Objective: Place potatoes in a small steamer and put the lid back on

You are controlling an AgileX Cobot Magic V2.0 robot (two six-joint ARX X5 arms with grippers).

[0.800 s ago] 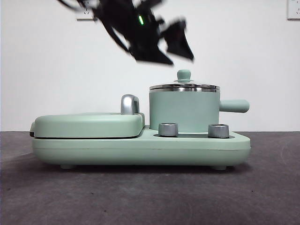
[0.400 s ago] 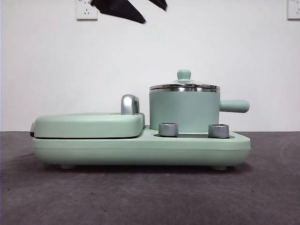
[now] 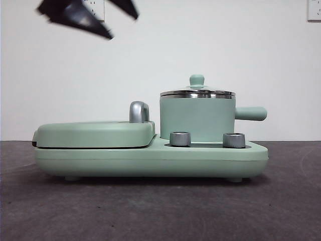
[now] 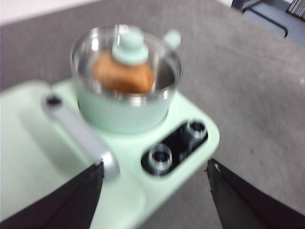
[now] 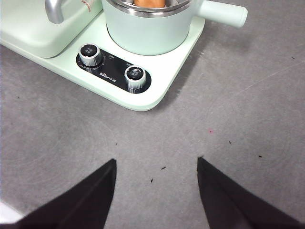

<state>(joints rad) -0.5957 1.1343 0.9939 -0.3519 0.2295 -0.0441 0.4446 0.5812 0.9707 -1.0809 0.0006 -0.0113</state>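
The left end effector (image 3: pixel 85 17) hung high above the flat griddle cover (image 3: pixel 95 133), up and to the left of the small steamer (image 3: pixel 196 119), its jaws spread and carrying nothing. The steamer sat on the mint-green base (image 3: pixel 150 158) just right of the cover's steel handle (image 3: pixel 139 111), behind the two control knobs (image 3: pixel 180 138). The lid (image 4: pixel 127 50) rested on the steamer's steel rim, and the potato (image 4: pixel 122 76) lay inside, visible through the glass. The right end effector (image 5: pixel 156 186) waited over the table (image 5: pixel 238 133), in front of the steamer and clear of the knobs, jaws apart and empty. With the job apparently complete, the likeliest upset would be an arm sweeping low past the steamer, catching its side handle (image 3: pixel 251 113) or the lid's knob and shifting the lid off the rim.
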